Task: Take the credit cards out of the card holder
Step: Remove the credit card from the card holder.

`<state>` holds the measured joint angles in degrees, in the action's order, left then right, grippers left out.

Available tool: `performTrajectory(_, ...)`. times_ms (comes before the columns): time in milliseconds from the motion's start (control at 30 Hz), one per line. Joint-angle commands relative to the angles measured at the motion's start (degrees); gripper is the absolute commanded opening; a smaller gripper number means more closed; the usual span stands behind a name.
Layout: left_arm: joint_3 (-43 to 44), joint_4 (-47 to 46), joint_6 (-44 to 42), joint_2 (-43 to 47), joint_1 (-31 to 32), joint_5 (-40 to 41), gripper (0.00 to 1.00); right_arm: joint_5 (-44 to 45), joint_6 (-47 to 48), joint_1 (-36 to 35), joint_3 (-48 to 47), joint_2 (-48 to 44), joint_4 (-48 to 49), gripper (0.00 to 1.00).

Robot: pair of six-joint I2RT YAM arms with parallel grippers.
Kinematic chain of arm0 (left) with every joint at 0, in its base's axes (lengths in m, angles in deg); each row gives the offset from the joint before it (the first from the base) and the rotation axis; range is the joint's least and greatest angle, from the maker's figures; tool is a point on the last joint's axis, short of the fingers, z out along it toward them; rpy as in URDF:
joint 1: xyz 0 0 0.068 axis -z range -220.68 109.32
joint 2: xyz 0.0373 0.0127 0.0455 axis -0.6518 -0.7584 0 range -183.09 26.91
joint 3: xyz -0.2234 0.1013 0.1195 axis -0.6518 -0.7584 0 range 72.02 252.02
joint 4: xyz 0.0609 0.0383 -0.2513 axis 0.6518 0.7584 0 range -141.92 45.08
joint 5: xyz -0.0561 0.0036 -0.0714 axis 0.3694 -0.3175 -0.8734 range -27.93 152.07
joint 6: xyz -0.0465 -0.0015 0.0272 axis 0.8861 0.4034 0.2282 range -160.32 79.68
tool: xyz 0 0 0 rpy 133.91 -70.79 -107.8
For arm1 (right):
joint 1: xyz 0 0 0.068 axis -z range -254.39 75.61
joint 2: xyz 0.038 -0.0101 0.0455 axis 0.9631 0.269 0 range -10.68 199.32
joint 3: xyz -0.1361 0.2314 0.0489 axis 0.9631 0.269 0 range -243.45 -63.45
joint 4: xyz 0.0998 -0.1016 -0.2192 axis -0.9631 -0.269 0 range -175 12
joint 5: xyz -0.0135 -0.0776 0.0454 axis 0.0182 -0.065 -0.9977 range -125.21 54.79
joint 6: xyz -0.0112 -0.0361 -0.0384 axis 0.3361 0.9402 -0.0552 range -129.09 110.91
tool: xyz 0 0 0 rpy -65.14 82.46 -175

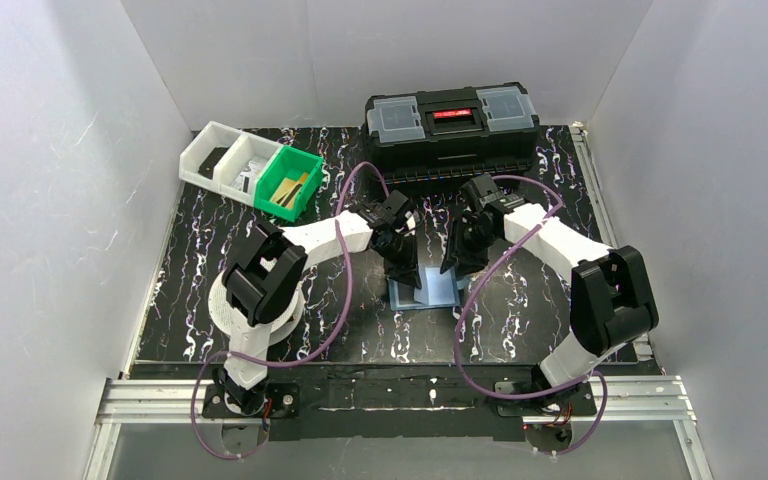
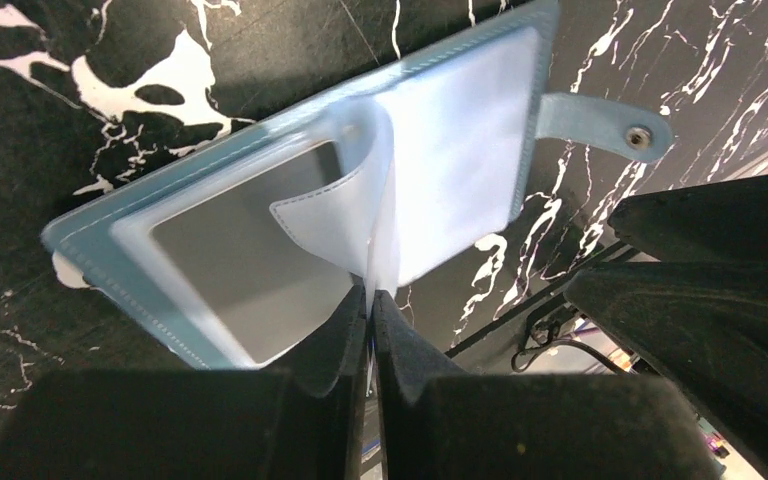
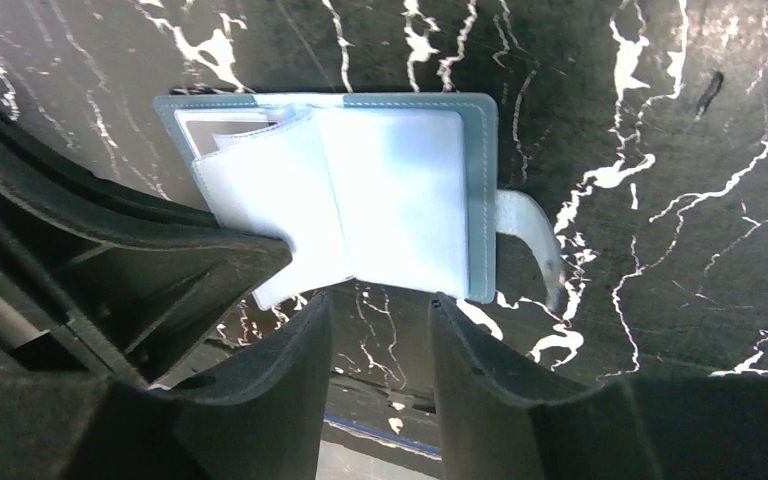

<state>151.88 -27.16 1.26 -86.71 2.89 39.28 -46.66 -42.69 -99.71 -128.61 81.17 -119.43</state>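
Note:
The blue card holder (image 1: 438, 292) lies open on the black marbled mat between my two grippers. Its clear, pale blue sleeves (image 2: 460, 130) are fanned out, and its snap strap (image 2: 610, 125) sticks out to one side. My left gripper (image 2: 372, 292) is shut on the edge of one lifted sleeve page. A grey flat rectangle (image 2: 230, 270) fills the pocket under that page; I cannot tell if it is one of the credit cards. My right gripper (image 3: 380, 300) is open just off the holder's near edge (image 3: 400, 285), with nothing between its fingers.
A large black toolbox (image 1: 452, 125) stands at the back of the mat. A green bin (image 1: 288, 185) with tan pieces and white bins (image 1: 222, 157) sit at the back left. The two gripper bodies are close together over the holder. White walls enclose the table.

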Motion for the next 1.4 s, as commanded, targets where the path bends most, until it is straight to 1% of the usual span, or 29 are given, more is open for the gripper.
performTrajectory(0,3.7,4.0,-0.7,-1.4,1.3,1.2,0.05,1.6,1.1,0.7,1.9,-1.4,0.2,0.47)
performTrajectory(167,5.4,4.3,-0.6,-2.4,1.8,1.3,0.09,2.8,1.1,1.2,3.8,-0.7,1.2,0.46)
performTrajectory(400,6.9,4.8,-0.4,-2.6,2.3,1.7,0.09,10.1,0.8,1.8,6.8,0.2,0.7,0.43)
performTrajectory(700,7.6,5.0,-0.3,-3.1,2.6,1.5,0.08,8.8,0.6,2.1,8.9,4.2,3.8,0.25)
performTrajectory(867,8.4,5.0,-0.3,-3.5,3.0,1.0,0.08,5.3,1.6,2.1,9.1,6.8,5.9,0.18)
performTrajectory(1033,9.1,4.5,-0.1,-4.0,3.4,0.0,0.10,1.8,2.0,2.1,9.1,7.9,7.4,0.16)
performTrajectory(1300,10.1,2.7,1.1,-5.6,3.9,-2.6,0.20,-0.1,2.2,2.1,9.2,8.2,8.3,0.16)
performTrajectory(1367,10.1,2.0,1.4,-6.2,3.9,-3.3,0.24,0.0,2.2,2.1,9.3,8.0,8.4,0.16)
